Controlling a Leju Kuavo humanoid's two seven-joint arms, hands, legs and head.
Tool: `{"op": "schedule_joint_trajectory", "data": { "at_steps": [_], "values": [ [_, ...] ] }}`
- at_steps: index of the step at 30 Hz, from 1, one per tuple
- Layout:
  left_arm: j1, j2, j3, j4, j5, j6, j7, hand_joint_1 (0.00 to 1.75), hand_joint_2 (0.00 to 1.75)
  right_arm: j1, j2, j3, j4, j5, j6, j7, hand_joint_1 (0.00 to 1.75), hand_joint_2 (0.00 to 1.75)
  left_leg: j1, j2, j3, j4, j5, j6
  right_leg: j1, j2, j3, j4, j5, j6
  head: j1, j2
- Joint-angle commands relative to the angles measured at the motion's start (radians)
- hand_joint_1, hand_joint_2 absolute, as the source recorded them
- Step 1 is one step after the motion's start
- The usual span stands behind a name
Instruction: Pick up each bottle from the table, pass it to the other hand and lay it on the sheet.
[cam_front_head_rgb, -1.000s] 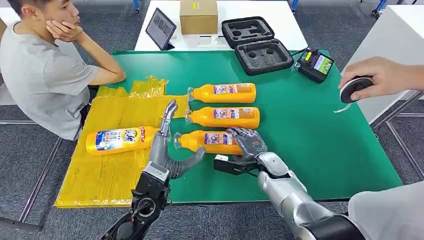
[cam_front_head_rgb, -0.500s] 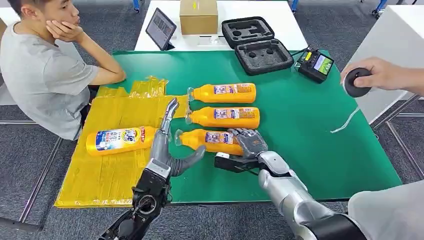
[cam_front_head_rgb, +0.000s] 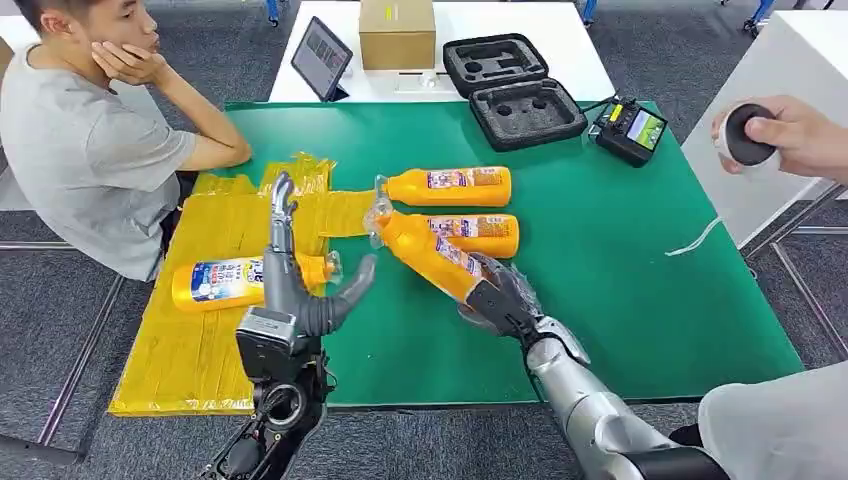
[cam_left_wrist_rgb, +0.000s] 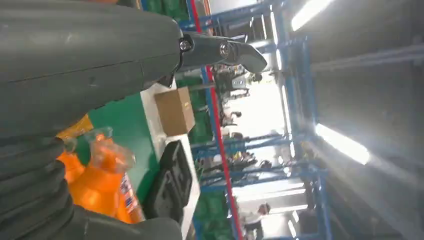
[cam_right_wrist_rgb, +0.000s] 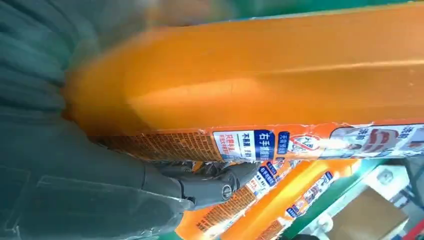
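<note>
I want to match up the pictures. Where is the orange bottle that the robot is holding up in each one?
Head view: held bottle mid-table, tilted, in the right hand.
Left wrist view: orange bottle at the lower left, probably the same one.
Right wrist view: close, across the top.
Shared landmark: cardboard box.

Orange bottle (cam_front_head_rgb: 432, 254) with a blue-and-white label in my dark grey right hand (cam_front_head_rgb: 500, 297); green desk (cam_front_head_rgb: 620, 270); yellow sheet (cam_front_head_rgb: 215, 330) at its left edge.
</note>
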Motion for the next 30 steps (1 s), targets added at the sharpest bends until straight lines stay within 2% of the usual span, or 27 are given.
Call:
{"op": "schedule_joint_trajectory", "data": {
  "at_steps": [1,2,3,7,12,15,18,30],
  "values": [
    [0.014,-0.049,0.098,0.026,0.094,-0.006,0.004,0.0,1.75,0.036,-0.001,0.054,-0.053,-0.182,-0.048,0.0,1.75,1.75,0.0,-0.001,0.004,0.0,-0.002,-0.002,0.0,0.0,0.004,0.0,-0.002,-0.001,0.0,0.0],
    [0.014,-0.049,0.098,0.026,0.094,-0.006,0.004,0.0,1.75,0.036,-0.001,0.054,-0.053,-0.182,-0.048,0.0,1.75,1.75,0.0,0.0,0.001,0.0,0.0,-0.001,0.0,0.0,0.001,-0.001,0.0,-0.001,0.0,0.0],
    [0.01,-0.055,0.101,0.142,0.171,-0.086,0.004,0.0,1.75,0.072,-0.004,0.084,-0.132,-0.245,-0.056,0.0,1.75,1.75,0.0,-0.001,0.003,-0.001,-0.001,-0.001,0.0,0.0,0.003,-0.001,-0.001,-0.001,0.0,0.0],
    [-0.011,-0.064,0.068,0.332,0.271,-0.193,0.004,0.0,1.75,0.149,-0.016,0.201,-0.287,-0.347,-0.083,0.0,1.75,1.75,0.0,-0.002,0.004,-0.002,-0.001,-0.001,-0.001,0.0,0.004,-0.002,-0.001,-0.001,0.0,0.0],
    [-0.058,-0.064,0.017,0.493,0.383,-0.287,0.024,0.0,1.75,0.191,-0.025,0.313,-0.387,-0.382,-0.128,0.0,1.75,1.75,0.0,-0.003,0.004,-0.001,-0.001,-0.002,0.0,-0.001,0.005,-0.002,-0.002,-0.002,0.0,0.0],
    [-0.099,-0.074,-0.003,0.572,0.427,-0.285,0.029,0.0,1.75,0.207,-0.029,0.399,-0.424,-0.39,-0.181,0.0,1.75,1.75,0.0,-0.002,0.0,-0.001,0.0,-0.001,0.0,-0.002,0.0,-0.001,-0.001,-0.001,0.0,0.0],
    [-0.108,-0.073,-0.012,0.588,0.446,-0.292,0.023,0.0,1.75,0.215,-0.025,0.435,-0.426,-0.388,-0.212,0.0,1.75,1.75,0.0,-0.002,0.001,0.0,-0.001,-0.002,0.0,-0.001,0.001,0.0,-0.001,-0.001,0.0,0.0],
    [-0.112,-0.069,-0.021,0.532,0.436,-0.262,0.004,0.0,1.75,0.202,-0.005,0.506,-0.352,-0.394,-0.211,0.0,1.75,1.75,0.0,0.0,0.001,0.0,-0.002,-0.002,0.0,0.001,0.001,0.0,-0.001,-0.001,0.0,0.0]
  ]
}}
